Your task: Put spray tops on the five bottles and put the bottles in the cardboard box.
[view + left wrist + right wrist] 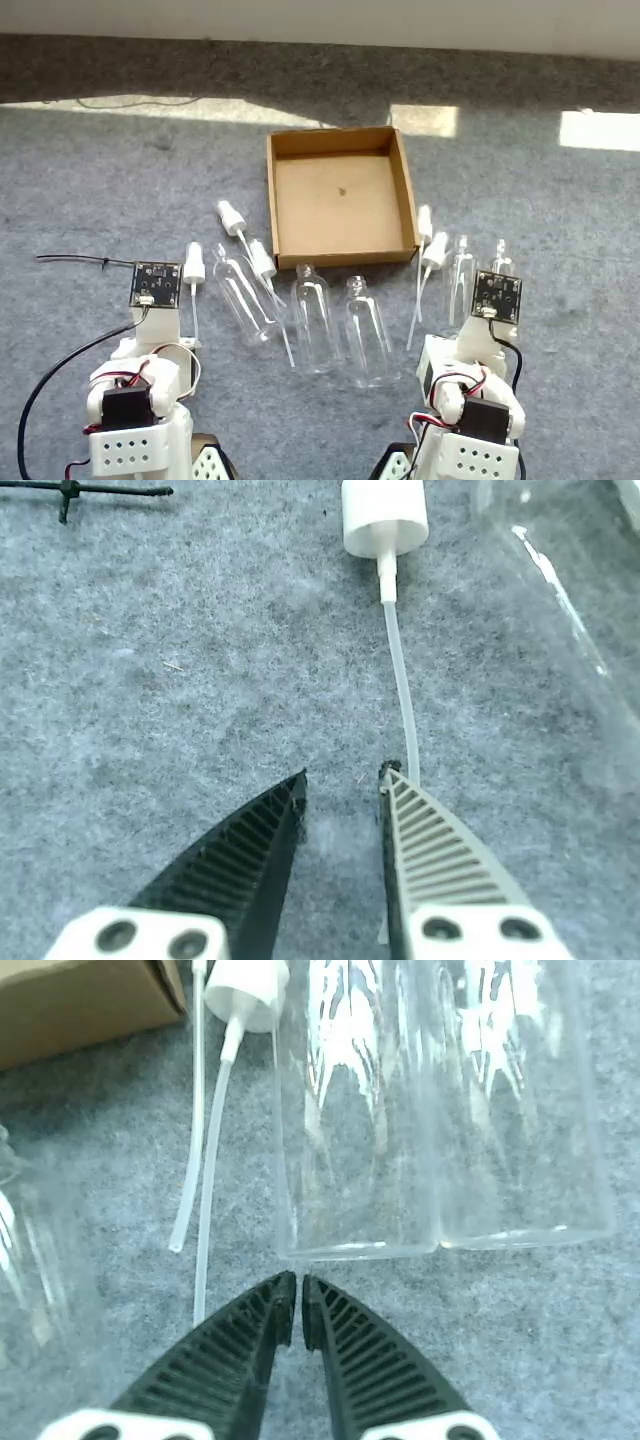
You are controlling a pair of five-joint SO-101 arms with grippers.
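Note:
The cardboard box lies open and bare at the table's middle. Three clear bottles lie uncapped in front of it, and two more lie at the right by the right arm. Several white spray tops with long tubes lie loose on both sides of the box. My left gripper is open just above the carpet, and a spray top lies ahead with its tube running beside one finger. My right gripper is shut and holds nothing, right at the base of two bottles.
Grey carpet covers the table. A black cable tie lies left of the left arm. In the right wrist view, the box corner, a spray top and two tubes lie beside the bottles.

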